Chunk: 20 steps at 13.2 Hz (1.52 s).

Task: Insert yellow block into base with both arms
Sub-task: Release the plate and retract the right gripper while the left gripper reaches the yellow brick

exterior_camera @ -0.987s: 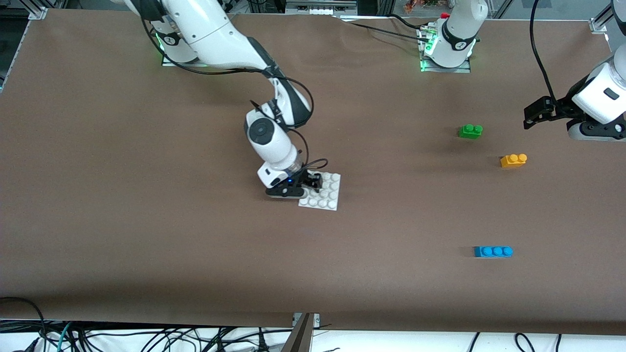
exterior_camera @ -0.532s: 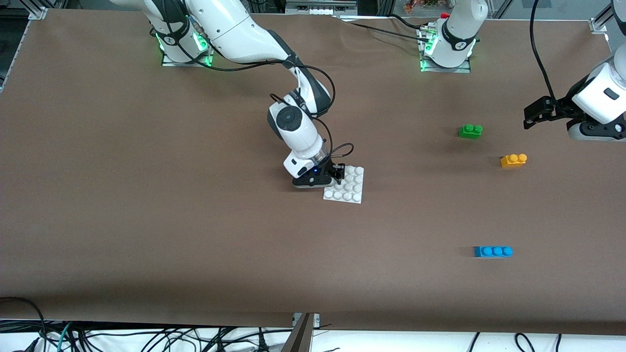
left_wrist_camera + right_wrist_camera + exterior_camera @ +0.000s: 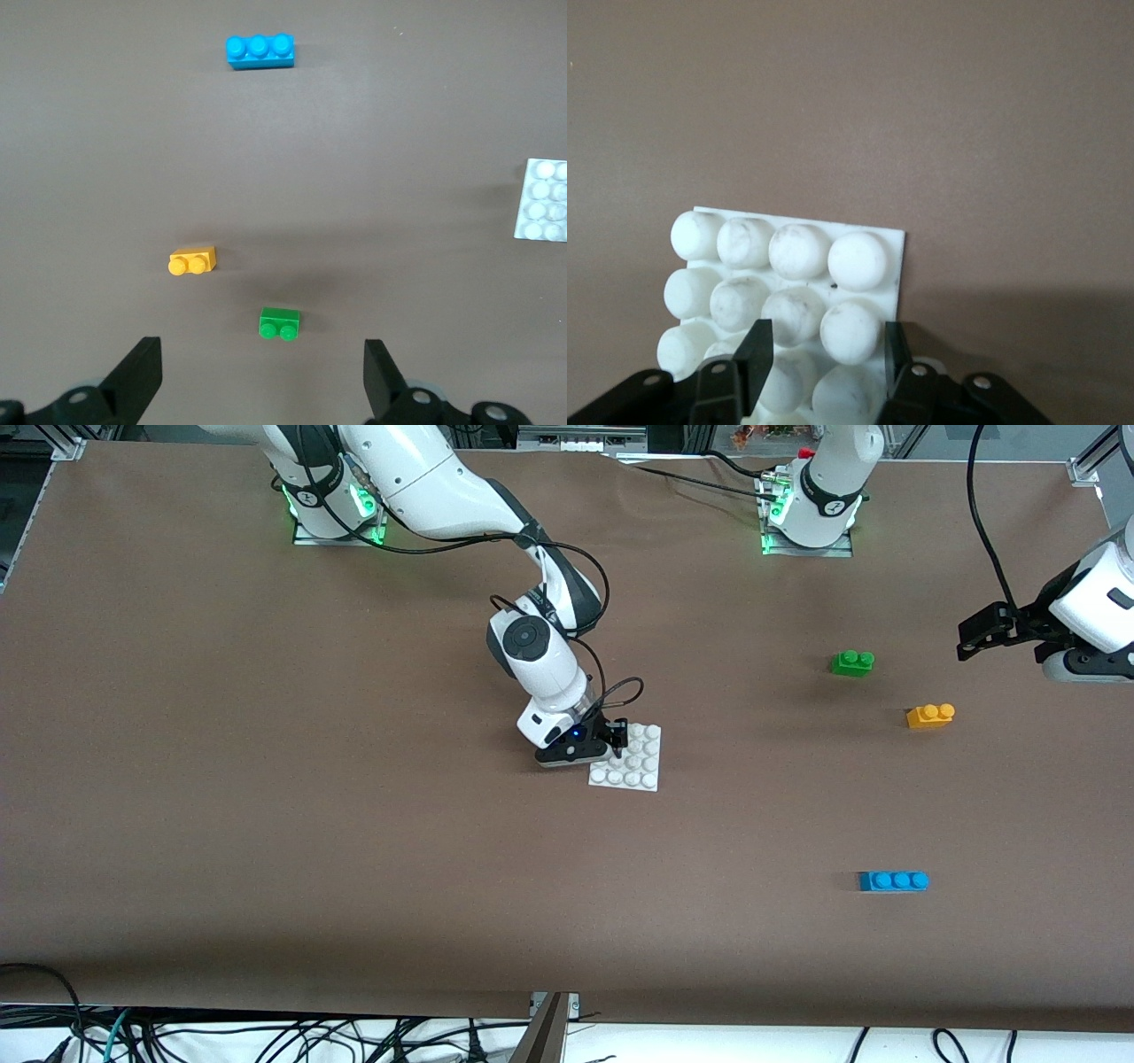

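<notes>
The yellow block (image 3: 929, 716) lies on the table toward the left arm's end; it also shows in the left wrist view (image 3: 193, 262). The white studded base (image 3: 636, 766) is near the table's middle. My right gripper (image 3: 611, 739) is partly open on the base's edge, its fingers either side of one row of studs (image 3: 849, 329), and the right wrist view shows it there (image 3: 824, 356). My left gripper (image 3: 976, 636) is open and empty in the air beside the green block (image 3: 852, 662), wide apart in the left wrist view (image 3: 261, 376).
A green two-stud block (image 3: 279, 323) lies a little farther from the front camera than the yellow one. A blue three-stud block (image 3: 893, 880) lies nearer the front camera, and shows in the left wrist view (image 3: 260, 50). The base's corner shows there too (image 3: 542, 202).
My right gripper has moved toward the left arm's end with the base in its grip, most of it in the first half second. My left gripper has shifted slightly outward.
</notes>
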Motion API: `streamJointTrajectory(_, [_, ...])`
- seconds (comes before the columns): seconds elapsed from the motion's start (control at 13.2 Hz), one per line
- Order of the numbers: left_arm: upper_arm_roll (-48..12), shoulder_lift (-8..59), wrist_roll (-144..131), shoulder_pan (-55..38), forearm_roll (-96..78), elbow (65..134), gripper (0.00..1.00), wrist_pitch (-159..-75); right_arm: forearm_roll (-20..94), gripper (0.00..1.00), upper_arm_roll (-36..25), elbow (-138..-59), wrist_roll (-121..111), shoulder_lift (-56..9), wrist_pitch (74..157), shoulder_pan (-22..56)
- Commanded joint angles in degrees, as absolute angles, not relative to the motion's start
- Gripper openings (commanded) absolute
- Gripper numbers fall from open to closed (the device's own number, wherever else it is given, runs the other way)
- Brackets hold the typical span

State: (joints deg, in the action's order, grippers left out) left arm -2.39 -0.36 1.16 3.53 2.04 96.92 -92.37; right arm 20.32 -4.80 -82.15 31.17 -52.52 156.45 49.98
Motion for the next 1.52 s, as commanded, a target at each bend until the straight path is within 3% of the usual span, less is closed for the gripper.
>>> streamJointTrajectory(0.0, [-2.6, 1.0, 1.8, 5.8, 1.3, 95.5, 1.0, -91.7, 21.1, 1.0, -5.6, -78.9, 31.1, -53.4, 156.4, 49.7])
streamJointTrajectory(0.15, [-2.6, 2.8, 3.2, 9.4, 1.3, 95.5, 1.0, -92.5, 24.2, 1.0, -5.9, -77.5, 31.4, -52.9, 155.3, 48.3])
streamJointTrajectory(0.46, [-2.6, 7.8, 6.9, 14.2, 2.2, 97.8, 1.0, -98.2, 23.9, 1.0, -9.3, -75.5, 26.7, -46.4, 138.2, 42.9])
streamJointTrajectory(0.76, [-2.7, 10.0, 7.4, 16.4, 8.1, 107.7, 1.0, -109.1, 22.0, 1.0, -13.9, -83.4, 19.7, -30.6, 119.1, 37.0])
streamJointTrajectory(0.99, [-2.7, 9.9, 13.2, 20.3, 8.1, 117.6, 1.0, -122.5, 13.2, 1.0, -13.0, -89.6, 17.7, -16.5, 106.6, 30.2])
streamJointTrajectory(1.22, [-2.6, 11.6, 15.6, 22.1, 8.2, 128.2, 1.0, -138.3, 7.0, 1.0, -7.0, -89.6, 11.0, -9.4, 96.7, 17.8])
streamJointTrajectory(1.44, [-2.7, 16.6, 16.0, 24.2, 8.2, 131.5, 1.0, -147.3, 5.0, 1.0, 3.6, -89.7, 5.5, -5.8, 94.5, 2.1])
